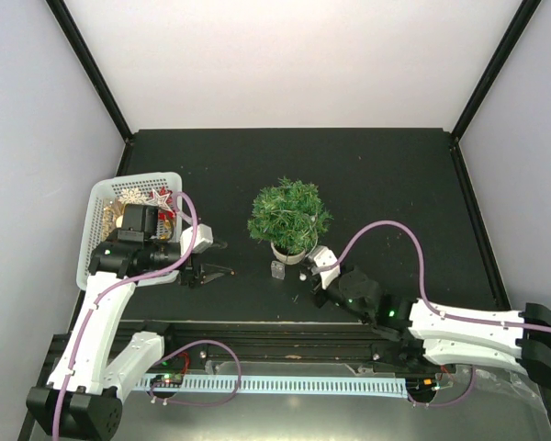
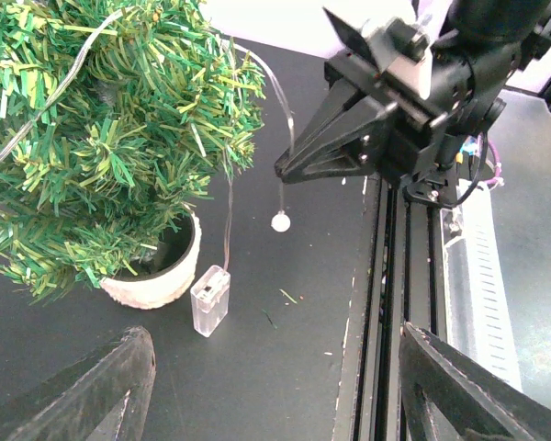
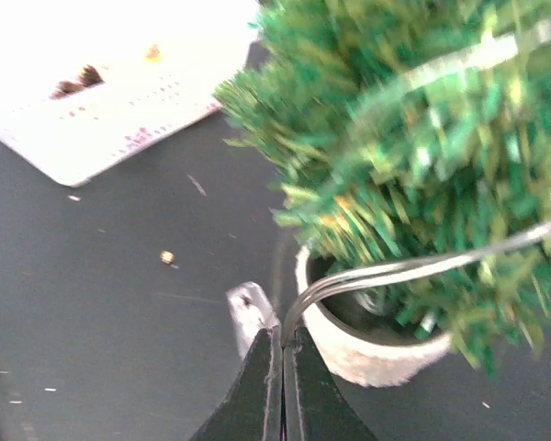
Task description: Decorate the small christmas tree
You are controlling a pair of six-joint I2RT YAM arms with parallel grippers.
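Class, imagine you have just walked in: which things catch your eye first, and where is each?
The small christmas tree, bushy green in a cream pot, stands in the middle of the black table. Just in front of the pot, the right gripper is shut on a thin wire trailing off the tree. A white basket of ornaments sits at the table's left edge.

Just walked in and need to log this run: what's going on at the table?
Two robot arms are decorating the small christmas tree. The right pincer is shut on the thin clear light string beside the tree's pot. The string runs up into the branches, and its clear battery box lies by the pot. The left pincer hangs open and empty between the tree and the white basket of ornaments.
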